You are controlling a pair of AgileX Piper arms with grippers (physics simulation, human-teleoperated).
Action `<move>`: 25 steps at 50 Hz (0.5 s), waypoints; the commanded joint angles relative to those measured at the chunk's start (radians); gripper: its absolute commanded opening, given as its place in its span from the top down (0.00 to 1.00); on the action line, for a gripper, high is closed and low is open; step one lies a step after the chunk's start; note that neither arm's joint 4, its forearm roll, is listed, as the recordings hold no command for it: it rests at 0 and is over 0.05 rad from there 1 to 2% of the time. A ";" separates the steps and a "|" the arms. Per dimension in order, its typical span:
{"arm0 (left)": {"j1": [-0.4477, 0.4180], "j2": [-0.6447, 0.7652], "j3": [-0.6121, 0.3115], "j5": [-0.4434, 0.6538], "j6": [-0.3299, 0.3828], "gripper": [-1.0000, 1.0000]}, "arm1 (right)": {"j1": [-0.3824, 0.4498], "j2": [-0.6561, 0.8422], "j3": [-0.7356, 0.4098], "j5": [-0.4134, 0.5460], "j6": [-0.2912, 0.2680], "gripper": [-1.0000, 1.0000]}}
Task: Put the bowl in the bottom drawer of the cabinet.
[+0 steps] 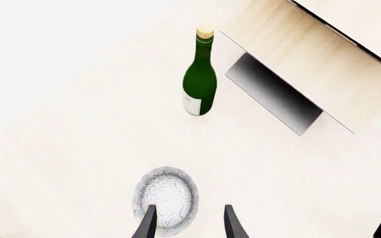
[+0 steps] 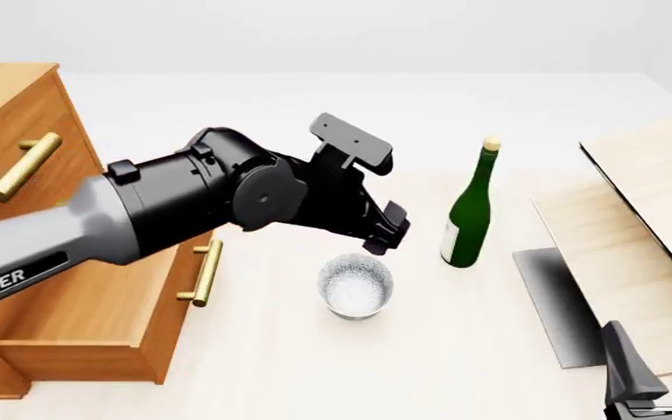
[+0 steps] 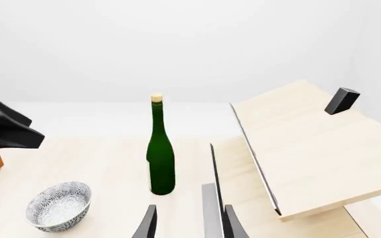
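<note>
The speckled white-grey bowl (image 2: 356,284) (image 1: 166,198) (image 3: 58,206) sits upright on the table, just right of the cabinet (image 2: 10,105). The bottom drawer (image 2: 91,306) stands pulled out toward the bowl, its brass handle (image 2: 206,271) facing it. Its inside is partly hidden by my left arm. My left gripper (image 2: 387,233) (image 1: 189,223) hovers open just above the bowl's far right rim; in the left wrist view one finger overlaps the bowl. My right gripper (image 2: 660,354) (image 3: 189,225) is open and empty near the front right of the table.
A green wine bottle (image 2: 471,210) (image 1: 200,74) stands upright right of the bowl. Pale wooden boards (image 2: 651,210) and a dark grey panel (image 2: 552,302) fill the right side. An upper drawer's brass handle (image 2: 15,166) juts out at left.
</note>
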 commanded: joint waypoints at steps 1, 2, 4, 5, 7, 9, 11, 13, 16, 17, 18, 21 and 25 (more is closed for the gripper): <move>-0.014 0.040 -0.015 -0.007 -0.022 0.00 | 0.000 0.000 0.000 0.000 0.000 0.00; -0.016 0.044 -0.018 -0.007 -0.025 0.00 | 0.000 0.000 0.000 0.000 0.000 0.00; -0.019 0.056 -0.031 -0.001 -0.026 0.00 | 0.000 0.000 0.000 0.000 0.000 0.00; -0.019 0.056 -0.032 -0.001 -0.026 0.00 | 0.000 0.000 0.000 0.000 0.000 0.00; -0.015 0.076 -0.045 0.009 -0.016 0.00 | 0.000 0.000 0.000 0.000 0.000 0.00; -0.017 0.083 -0.050 0.009 -0.023 0.00 | 0.000 0.000 0.000 0.000 0.000 0.00; -0.017 0.091 -0.058 0.010 -0.024 0.00 | 0.000 0.000 0.000 0.000 0.000 0.00; -0.017 0.097 -0.061 0.008 -0.030 0.00 | 0.000 0.000 0.000 0.000 0.000 0.00; -0.016 0.114 -0.071 0.013 -0.030 0.00 | 0.000 0.000 0.000 0.000 0.000 0.00; -0.014 0.122 -0.083 0.020 -0.030 0.00 | 0.000 0.000 0.000 0.000 0.000 0.00; -0.013 0.128 -0.092 0.025 -0.027 0.00 | 0.000 0.000 0.000 0.000 0.000 0.00; -0.012 0.146 -0.118 0.036 -0.027 0.00 | 0.000 0.000 0.000 0.000 0.000 0.00; -0.012 0.172 -0.137 0.042 -0.030 0.00 | 0.000 0.000 0.000 0.000 0.000 0.00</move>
